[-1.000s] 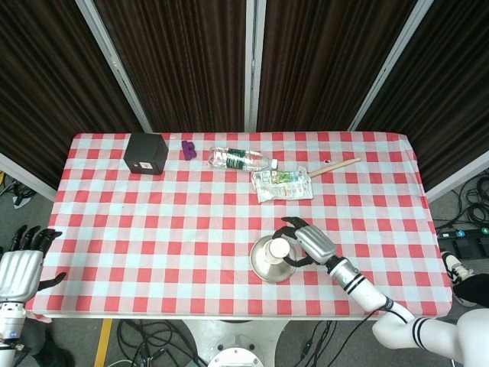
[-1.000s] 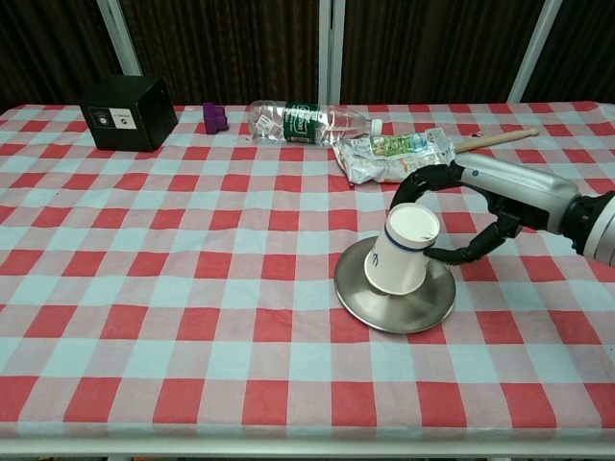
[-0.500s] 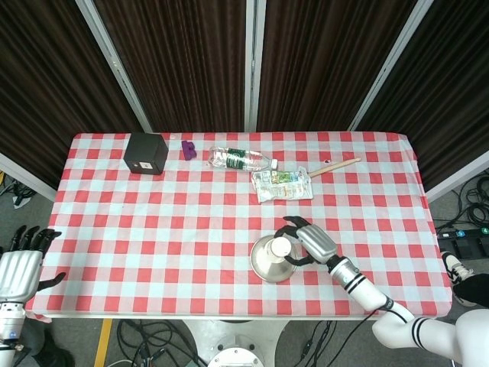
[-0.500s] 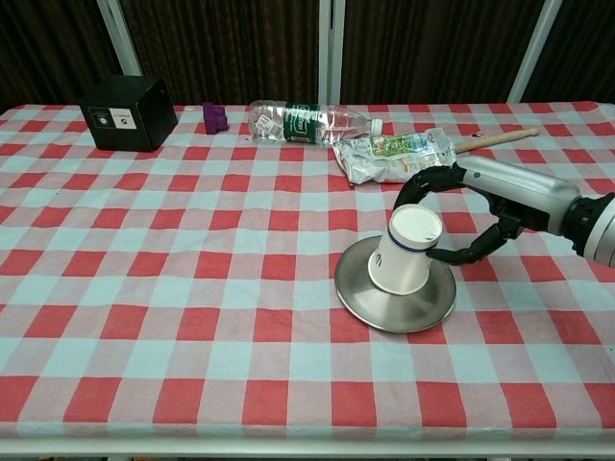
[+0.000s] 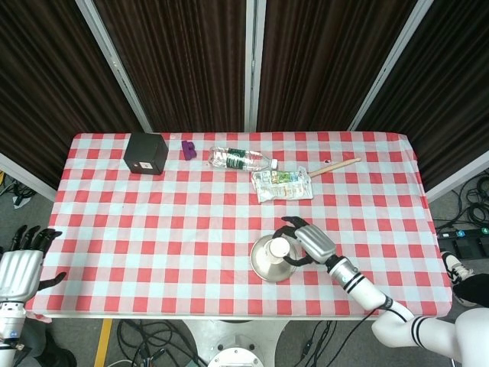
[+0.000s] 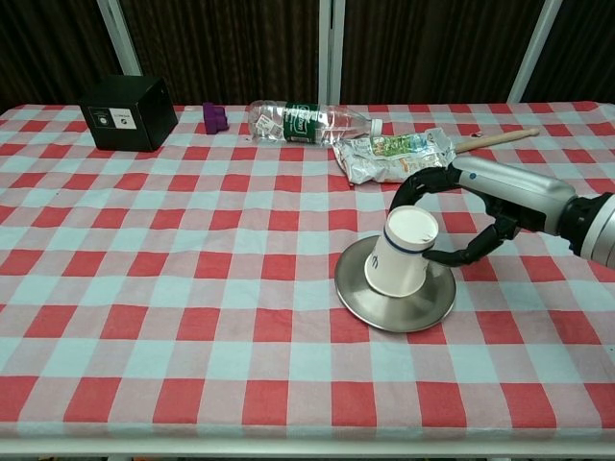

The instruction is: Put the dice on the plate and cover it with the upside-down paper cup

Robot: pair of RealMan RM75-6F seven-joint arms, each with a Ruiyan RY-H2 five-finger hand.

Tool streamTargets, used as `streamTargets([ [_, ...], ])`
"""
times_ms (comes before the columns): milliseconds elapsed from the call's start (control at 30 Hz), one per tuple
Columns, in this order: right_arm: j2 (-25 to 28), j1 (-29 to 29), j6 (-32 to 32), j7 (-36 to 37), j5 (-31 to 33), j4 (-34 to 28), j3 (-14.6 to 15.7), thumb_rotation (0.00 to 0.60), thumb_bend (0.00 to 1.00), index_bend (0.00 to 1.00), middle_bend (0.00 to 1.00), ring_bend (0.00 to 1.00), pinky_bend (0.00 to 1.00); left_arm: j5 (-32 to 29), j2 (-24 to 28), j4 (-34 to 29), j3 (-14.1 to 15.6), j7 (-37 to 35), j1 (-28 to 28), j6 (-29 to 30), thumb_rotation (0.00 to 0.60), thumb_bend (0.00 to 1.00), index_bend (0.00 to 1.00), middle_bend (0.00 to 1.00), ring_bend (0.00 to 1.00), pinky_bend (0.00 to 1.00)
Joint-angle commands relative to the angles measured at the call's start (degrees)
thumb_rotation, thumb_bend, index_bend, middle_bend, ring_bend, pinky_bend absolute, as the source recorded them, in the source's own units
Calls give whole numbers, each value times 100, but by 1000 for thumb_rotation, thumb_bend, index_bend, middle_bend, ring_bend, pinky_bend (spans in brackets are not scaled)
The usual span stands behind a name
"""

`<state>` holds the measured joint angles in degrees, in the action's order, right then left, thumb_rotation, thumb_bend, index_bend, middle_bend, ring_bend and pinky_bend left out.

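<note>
Right hand [image 6: 459, 216] fingers curled around upside-down paper cup [image 6: 401, 252], holding it tilted on plate [image 6: 396, 305]

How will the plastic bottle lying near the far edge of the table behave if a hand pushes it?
The plastic bottle lies on its side and its body is round, so a sideways push would probably roll it. It looks clear and empty, so likely light and quick to slide. Its thin walls may dent under a firm squeeze.

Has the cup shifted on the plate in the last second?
Barely: the cup tipped slightly right, then back left, judged against the plate.
</note>
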<state>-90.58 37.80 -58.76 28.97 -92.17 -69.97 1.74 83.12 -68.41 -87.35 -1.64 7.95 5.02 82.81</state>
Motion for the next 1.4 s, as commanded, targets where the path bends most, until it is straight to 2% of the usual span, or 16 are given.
streamTargets([
  [33,91,42,-23,121,-283,-218,203,600,322,595,340,79,90,8,-2,3,-1,-1,0,9,600,0,228,186,106,71],
  [133,104,48,-33,52,-351,-237,259,600,324,595,340,79,90,9,7,7,-2,-5,-6,20,600,0,228,186,106,71],
  [367,-47,0,25,-15,82,91,-40,600,324,596,340,79,90,-8,0,24,8,-40,-28,22,600,0,228,186,105,71],
  [567,34,33,-53,95,-281,-182,208,600,325,597,340,79,90,10,-10,26,4,-18,-7,7,600,0,228,186,105,71],
  [700,-1,-7,-82,-99,-143,-130,106,600,325,578,331,74,84,16,1,25,-1,-17,-5,15,600,0,228,186,106,71],
  [767,62,2,-43,-157,-124,-172,108,600,326,443,281,39,44,4,0,30,-3,-24,-13,21,600,0,228,186,106,71],
  [867,204,4,2,-313,-117,-320,135,600,287,111,140,0,0,-4,-8,30,-3,-24,-9,6,600,0,228,186,106,71],
  [900,250,-11,-14,-348,-106,-382,134,600,272,39,92,0,0,1,-10,31,-3,-23,-4,1,600,0,228,186,105,71],
  [1033,508,-143,-244,-528,-16,-610,58,600,268,0,34,0,0,18,-14,43,-13,-24,13,1,600,0,228,186,106,70],
  [1267,1180,-597,-648,-1039,449,-982,-78,600,269,0,82,0,0,27,-43,80,-21,-64,63,-66,600,0,228,186,106,71],
  [1400,1382,-711,-577,-784,537,-1202,-30,600,268,0,108,0,0,52,-70,90,-30,-53,104,-96,600,0,228,186,105,70],
])
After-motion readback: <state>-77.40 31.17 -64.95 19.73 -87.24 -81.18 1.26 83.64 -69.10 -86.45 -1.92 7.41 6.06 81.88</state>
